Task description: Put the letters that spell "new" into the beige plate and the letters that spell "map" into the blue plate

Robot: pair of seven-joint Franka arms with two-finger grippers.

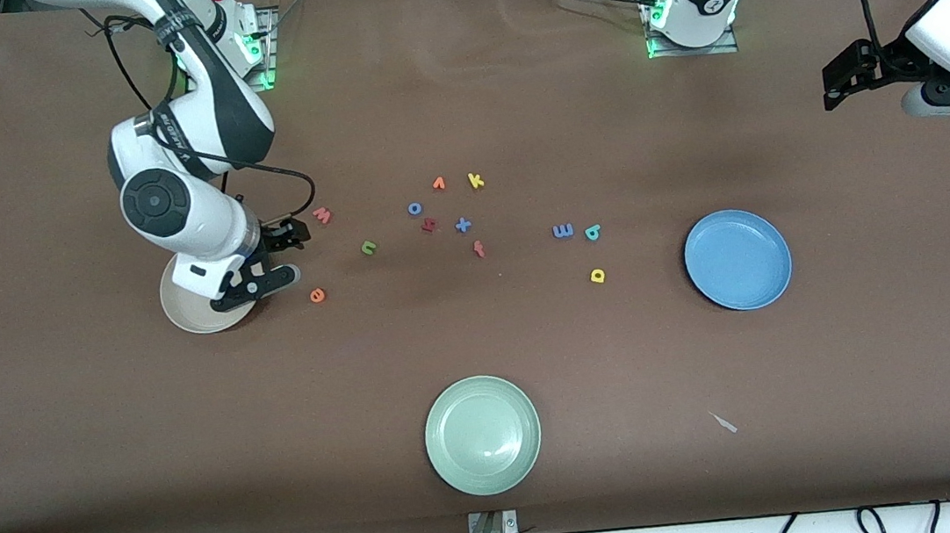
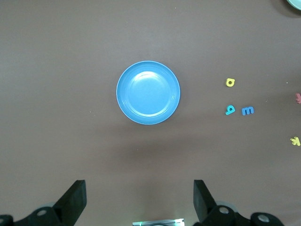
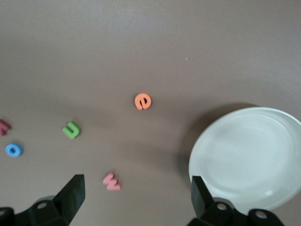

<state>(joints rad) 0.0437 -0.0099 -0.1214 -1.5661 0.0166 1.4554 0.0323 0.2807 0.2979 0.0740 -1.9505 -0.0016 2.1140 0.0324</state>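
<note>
The right gripper (image 1: pixel 284 256) hangs over the beige plate (image 1: pixel 184 315), jaws spread and empty — the w (image 1: pixel 322 215), n (image 1: pixel 368 247) and e (image 1: pixel 317 295) lie just beside it toward the counter's middle, so this arm is nearer. The left gripper (image 1: pixel 840 82) waits high at its own end, jaws spread; m (image 1: pixel 563 230), p (image 1: pixel 592 232) and a (image 1: pixel 598 275) lie beside the blue plate (image 1: pixel 737 259). The right arm hides much of the beige plate — both plates look empty.

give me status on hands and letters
Both hands open, empty: right hand over beige plate edge, left hand waiting at table end. All letters on table. Nothing blocking.
</note>
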